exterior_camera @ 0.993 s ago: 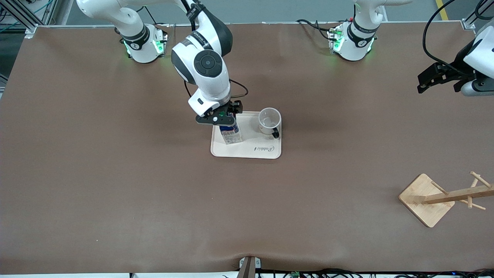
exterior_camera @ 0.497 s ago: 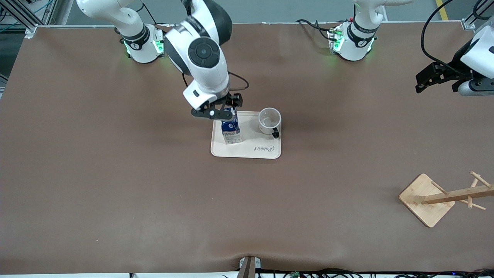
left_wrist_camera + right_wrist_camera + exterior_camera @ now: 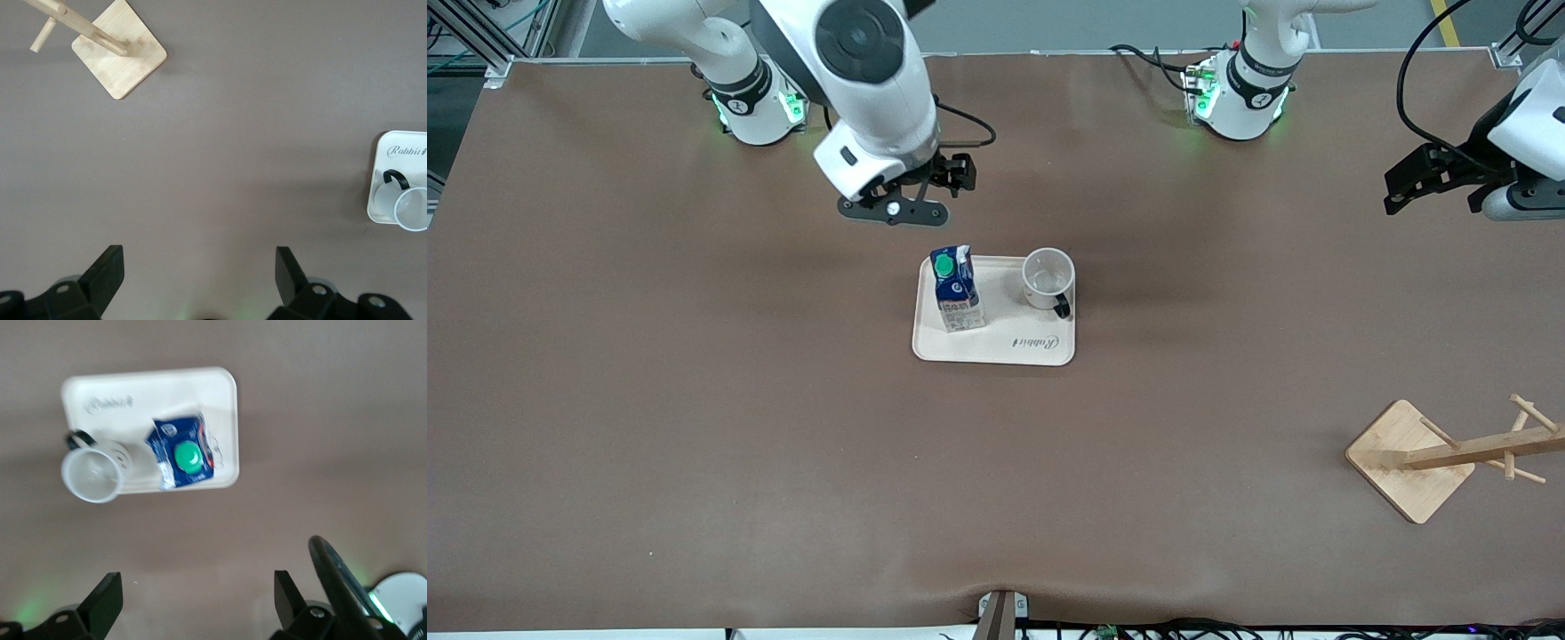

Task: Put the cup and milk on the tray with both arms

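Observation:
The cream tray (image 3: 996,348) lies mid-table. The milk carton (image 3: 957,291) stands upright on it at the right arm's end, green cap up. The white cup (image 3: 1047,279) stands on the tray's other end, black handle toward the front camera. My right gripper (image 3: 907,197) is open and empty, up in the air over bare table just off the tray's edge nearest the bases. Its wrist view shows the tray (image 3: 220,393), milk (image 3: 185,453) and cup (image 3: 93,475). My left gripper (image 3: 1432,176) is open and empty, waiting high at the left arm's end of the table. Its view shows the tray's edge (image 3: 381,148) and cup (image 3: 410,207).
A bamboo rack with a square base (image 3: 1409,460) and pegs lies at the left arm's end, near the front camera; it also shows in the left wrist view (image 3: 120,57). The brown table (image 3: 694,400) surrounds the tray. Arm bases stand along the table's edge.
My right gripper let go of the milk, opened and rose away toward its base. The milk stays upright on the tray. The left arm has barely moved.

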Controlling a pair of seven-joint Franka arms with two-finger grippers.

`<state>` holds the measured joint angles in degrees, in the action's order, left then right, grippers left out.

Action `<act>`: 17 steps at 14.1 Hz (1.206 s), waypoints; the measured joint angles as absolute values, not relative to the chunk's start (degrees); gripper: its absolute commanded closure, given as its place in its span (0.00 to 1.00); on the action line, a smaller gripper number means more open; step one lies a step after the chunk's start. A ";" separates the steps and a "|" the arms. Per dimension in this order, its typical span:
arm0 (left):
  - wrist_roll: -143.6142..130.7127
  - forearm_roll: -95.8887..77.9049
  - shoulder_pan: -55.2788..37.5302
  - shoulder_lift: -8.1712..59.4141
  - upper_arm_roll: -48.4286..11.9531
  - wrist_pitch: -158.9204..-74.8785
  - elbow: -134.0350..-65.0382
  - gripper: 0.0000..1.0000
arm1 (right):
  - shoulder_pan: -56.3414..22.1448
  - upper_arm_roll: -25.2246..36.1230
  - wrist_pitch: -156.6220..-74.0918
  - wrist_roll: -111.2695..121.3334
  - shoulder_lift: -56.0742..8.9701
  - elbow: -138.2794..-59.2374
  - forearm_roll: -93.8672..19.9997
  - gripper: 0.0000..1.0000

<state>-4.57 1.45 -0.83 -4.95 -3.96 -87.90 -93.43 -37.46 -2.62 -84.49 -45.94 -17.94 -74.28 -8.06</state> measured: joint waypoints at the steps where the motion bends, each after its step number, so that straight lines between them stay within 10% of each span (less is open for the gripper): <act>1: -4.58 1.45 -0.83 -4.90 -4.02 -87.97 -93.43 0.00 | -36.47 -2.38 -84.38 -44.16 -17.93 -72.72 -7.88 0.00; 17: -4.66 1.45 -0.85 -4.79 -4.70 -87.30 -93.44 0.00 | -10.74 -0.14 -79.03 -13.04 -10.50 -72.51 -1.89 0.00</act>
